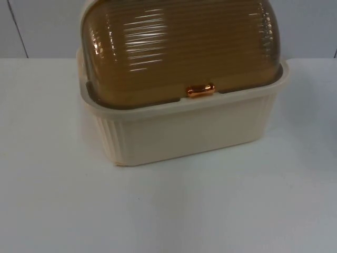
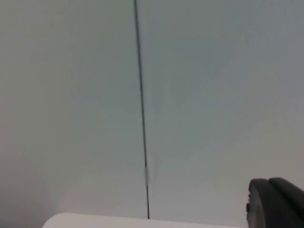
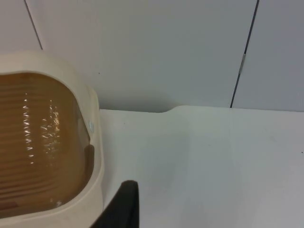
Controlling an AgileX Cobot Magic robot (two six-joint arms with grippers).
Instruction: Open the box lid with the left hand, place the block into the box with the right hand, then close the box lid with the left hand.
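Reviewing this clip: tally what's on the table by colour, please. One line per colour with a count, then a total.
Cream: 1, the box.
Amber-brown, see-through: 1, the ribbed lid, closed on the box.
Shiny orange: 1, the handle on the lid's front edge.
Total: 3 parts, all one lidded box. I see no block on the table.

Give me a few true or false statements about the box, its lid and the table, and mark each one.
1. The lid is shut over the box. True.
2. The lid is see-through brown with ribs. True.
3. The handle on the lid is blue. False: it is shiny orange.
4. The box lies tipped on its side. False: it stands upright on the table.
5. The box is cream with a ribbed wall. True.
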